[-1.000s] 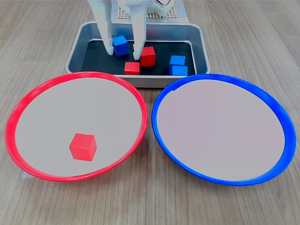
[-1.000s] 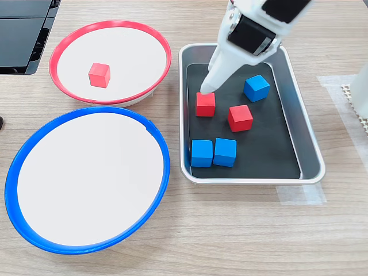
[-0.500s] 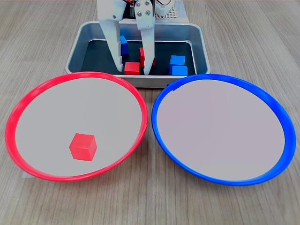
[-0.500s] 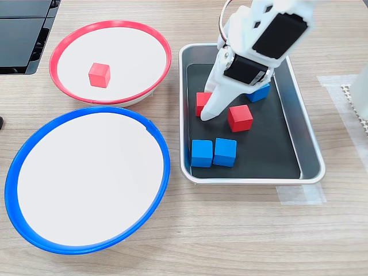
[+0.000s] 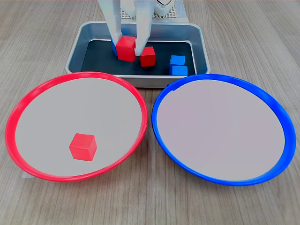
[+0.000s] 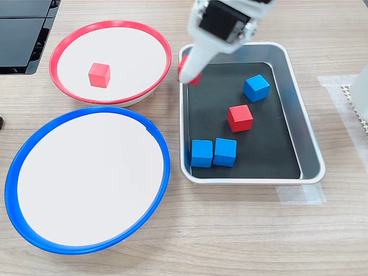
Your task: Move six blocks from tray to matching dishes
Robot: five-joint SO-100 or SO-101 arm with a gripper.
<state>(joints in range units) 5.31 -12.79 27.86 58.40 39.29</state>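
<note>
Pincer [image 5: 126,47] w/ red block [image 5: 125,48], over tray wall.

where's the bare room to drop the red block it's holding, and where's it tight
The red-rimmed dish is mostly bare: only one red block sits in it. The blue-rimmed dish is wholly bare. The tray is tighter: two blue blocks touch at one end, and a red block sits mid-floor. The gripper grips the held red block.

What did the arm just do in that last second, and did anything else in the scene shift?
The gripper closed on a red block that lay on the tray floor and lifted it; in the second exterior view it now hangs over the tray wall nearest the red-rimmed dish. The other four tray blocks, the red block in that dish and the blue-rimmed dish stayed put.
</note>
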